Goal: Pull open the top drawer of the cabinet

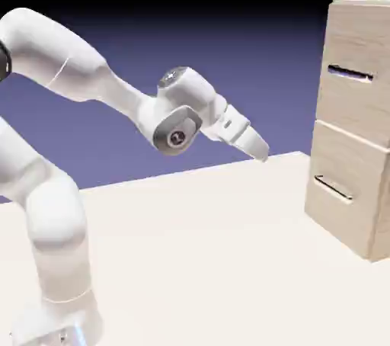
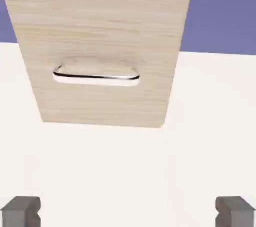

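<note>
Top drawer (image 1: 356,70) shut, upper half of the cabinet (image 1: 352,184) at the surface's (image 1: 190,245) right edge; its bar handle (image 1: 350,73) untouched. Jaws spread wide, holding nothing, well short and below that handle. Hand view frames only the lower drawer's handle (image 2: 96,76). Risk: a straight reach grabs the wrong drawer; the gripper (image 1: 259,146) must rise first.

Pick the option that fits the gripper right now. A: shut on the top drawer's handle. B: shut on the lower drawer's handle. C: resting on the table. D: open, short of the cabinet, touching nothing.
D: the gripper hangs in the air apart from the cabinet, and its fingertips stand wide apart with nothing between them.
</note>
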Robot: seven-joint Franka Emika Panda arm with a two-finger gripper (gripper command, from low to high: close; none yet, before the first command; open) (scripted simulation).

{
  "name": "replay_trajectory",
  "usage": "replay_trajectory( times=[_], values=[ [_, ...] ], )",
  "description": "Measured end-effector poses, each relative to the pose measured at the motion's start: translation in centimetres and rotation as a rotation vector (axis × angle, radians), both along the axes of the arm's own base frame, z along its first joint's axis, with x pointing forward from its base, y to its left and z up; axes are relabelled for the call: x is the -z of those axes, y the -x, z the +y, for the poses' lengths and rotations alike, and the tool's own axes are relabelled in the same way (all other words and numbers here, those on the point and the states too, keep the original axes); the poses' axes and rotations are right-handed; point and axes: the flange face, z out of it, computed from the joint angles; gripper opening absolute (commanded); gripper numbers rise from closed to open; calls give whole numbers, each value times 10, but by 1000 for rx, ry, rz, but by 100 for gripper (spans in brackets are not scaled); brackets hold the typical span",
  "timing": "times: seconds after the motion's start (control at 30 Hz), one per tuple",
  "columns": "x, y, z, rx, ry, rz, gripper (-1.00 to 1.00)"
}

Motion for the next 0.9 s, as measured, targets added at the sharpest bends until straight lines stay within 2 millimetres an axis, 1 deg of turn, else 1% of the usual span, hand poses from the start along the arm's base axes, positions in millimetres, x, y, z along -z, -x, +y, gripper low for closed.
replay_trajectory(
  times=[0.23, 0.47, 0.7, 0.9],
  values=[
    [-60, -17, -19, 157, -96, -125, 0],
    [-109, -30, -25, 274, -205, -245, 0],
    [-143, -45, -20, 355, -328, -353, 0],
    [-160, -61, -10, 402, -445, -430, 0]
  ],
)
